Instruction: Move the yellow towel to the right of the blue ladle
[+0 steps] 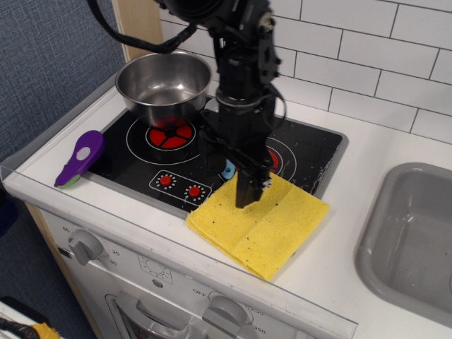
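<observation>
The yellow towel (272, 226) lies folded flat on the white counter, its far corner on the front right of the black cooktop (314, 152). My gripper (253, 195) points down over the towel's upper left part, with its fingertips at or just above the cloth. The jaws look open and hold nothing. The arm hides most of the blue ladle (227, 170). Only a small piece of its light blue handle shows, just left of the gripper and next to the towel's far corner.
A steel pot (164, 79) stands on the back left burner. A purple-and-green utensil (79, 159) lies at the cooktop's left edge. A grey sink (413, 240) is at the right. A tiled wall runs along the back, and the oven knobs are at the front edge.
</observation>
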You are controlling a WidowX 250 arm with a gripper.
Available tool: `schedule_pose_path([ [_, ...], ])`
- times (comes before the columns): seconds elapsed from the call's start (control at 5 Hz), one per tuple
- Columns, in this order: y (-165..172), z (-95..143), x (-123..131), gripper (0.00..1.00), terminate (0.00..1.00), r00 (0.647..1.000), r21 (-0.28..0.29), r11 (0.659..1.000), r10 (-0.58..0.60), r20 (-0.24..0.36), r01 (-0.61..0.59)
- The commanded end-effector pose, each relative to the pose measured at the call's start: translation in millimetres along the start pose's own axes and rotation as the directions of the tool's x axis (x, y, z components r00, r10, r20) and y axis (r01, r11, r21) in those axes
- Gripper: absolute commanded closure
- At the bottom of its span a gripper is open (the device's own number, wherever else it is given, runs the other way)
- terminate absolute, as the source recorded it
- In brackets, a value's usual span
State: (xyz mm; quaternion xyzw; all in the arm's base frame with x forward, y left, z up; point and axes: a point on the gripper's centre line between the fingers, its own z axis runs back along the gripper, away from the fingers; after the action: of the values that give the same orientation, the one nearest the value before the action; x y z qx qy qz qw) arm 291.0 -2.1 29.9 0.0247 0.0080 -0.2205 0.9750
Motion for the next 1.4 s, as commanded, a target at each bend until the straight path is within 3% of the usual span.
schedule_pose_path([
  [0.0, -26, -9, 7, 0.00, 0.00, 0.998, -0.064, 0.998, 0.027, 0.060, -0.023],
  [0.4, -37, -33, 21, 0.00, 0.00, 0.999, -0.090, 0.995, 0.041, 0.029, -0.038],
  [0.8, 6, -23, 80, 0.00, 0.00, 0.977, -0.121, 0.974, 0.201, 0.067, -0.192],
  [1.0, 22, -20, 99, 0.00, 0.00, 0.965, -0.121, 0.963, 0.251, 0.082, -0.240],
  [1.2, 25, -21, 101, 0.00, 0.00, 0.961, -0.120, 0.959, 0.267, 0.071, -0.257],
])
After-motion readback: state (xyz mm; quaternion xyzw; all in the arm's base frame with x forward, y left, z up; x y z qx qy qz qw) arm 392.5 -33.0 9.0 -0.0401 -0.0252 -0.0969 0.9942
